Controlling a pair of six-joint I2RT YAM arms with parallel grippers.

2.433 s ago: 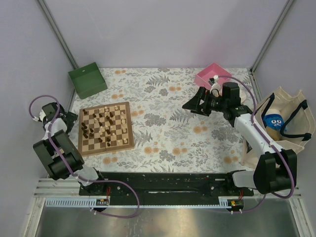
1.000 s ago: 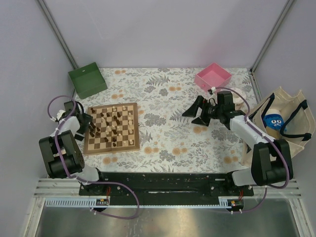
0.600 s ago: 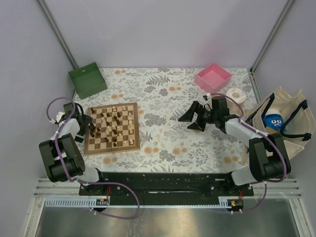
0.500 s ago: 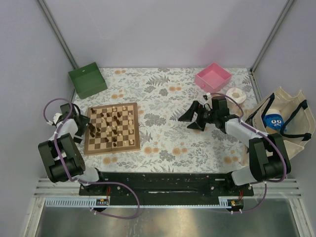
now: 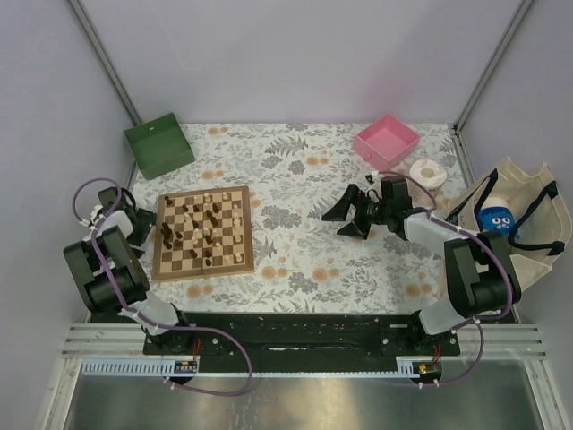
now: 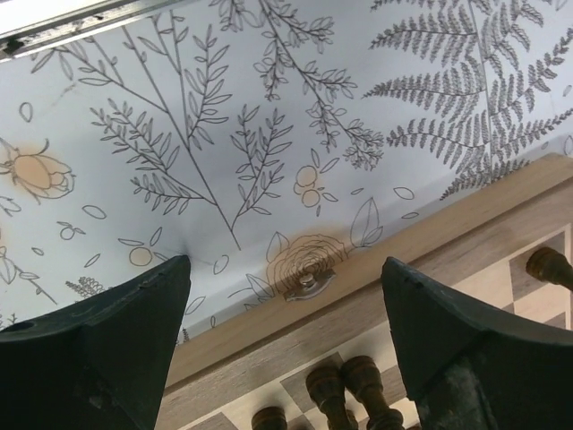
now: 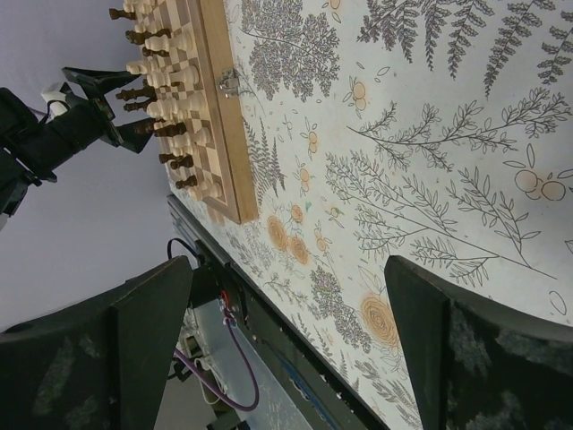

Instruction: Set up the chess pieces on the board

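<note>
The board (image 5: 202, 270) lies on the left of the flowered cloth, with dark and pale chess pieces (image 5: 201, 217) scattered over its squares. My left gripper (image 5: 143, 226) sits low at the board's left edge, open, with nothing between its fingers. In the left wrist view the left gripper (image 6: 286, 349) frames the board's light border (image 6: 421, 269), a small metal clasp (image 6: 309, 282) and dark pieces (image 6: 345, 394). My right gripper (image 5: 340, 220) stands open and empty over the cloth right of centre. From the right gripper (image 7: 282, 345) the board (image 7: 228, 134) shows far off.
A green box (image 5: 158, 145) stands at the back left and a pink box (image 5: 387, 139) at the back right. A white roll (image 5: 428, 170) lies near the pink box. A cream bag (image 5: 528, 255) holding a blue thing (image 5: 495, 221) sits at the right edge.
The board was shifted right and squared up early on. Since then my left gripper has drawn back a little to the left, and my right gripper has come lower and leftward.
</note>
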